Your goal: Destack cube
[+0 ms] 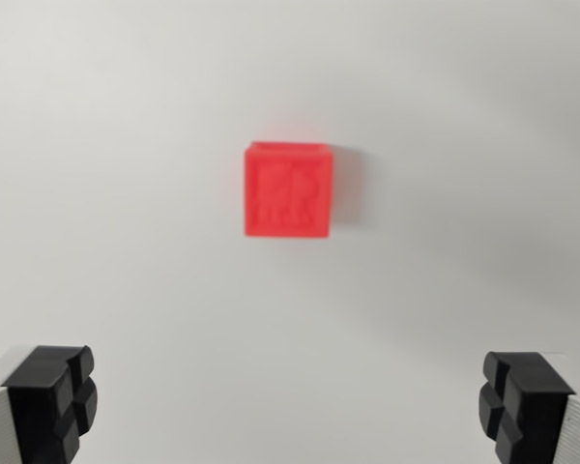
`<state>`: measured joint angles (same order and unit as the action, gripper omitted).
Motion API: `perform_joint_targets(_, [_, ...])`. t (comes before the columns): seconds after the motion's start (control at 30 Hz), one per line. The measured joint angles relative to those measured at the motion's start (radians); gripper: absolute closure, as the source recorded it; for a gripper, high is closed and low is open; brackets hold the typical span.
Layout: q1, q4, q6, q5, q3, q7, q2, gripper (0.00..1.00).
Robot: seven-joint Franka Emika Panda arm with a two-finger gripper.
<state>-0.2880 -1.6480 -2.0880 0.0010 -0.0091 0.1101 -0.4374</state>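
Tool (290,406) looks straight down at the white worktop (106,193), its two black fingertips (53,396) spread wide at the wrist view's lower corners, holding nothing. Ahead of the gap, well clear of both tips, sits the red cube (287,191), squarely aligned, no long axis evident, blurred raised marking on top.

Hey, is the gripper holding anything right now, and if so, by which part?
Nothing is held. The gripper is open, its fingers wide apart with only bare surface between them; the red cube sits apart, untouched.
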Motion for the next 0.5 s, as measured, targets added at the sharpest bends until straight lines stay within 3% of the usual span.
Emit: perform_joint_targets(0.5, [0.000,0.053,0.084,0.000,0.000,0.000,0.031,0.00])
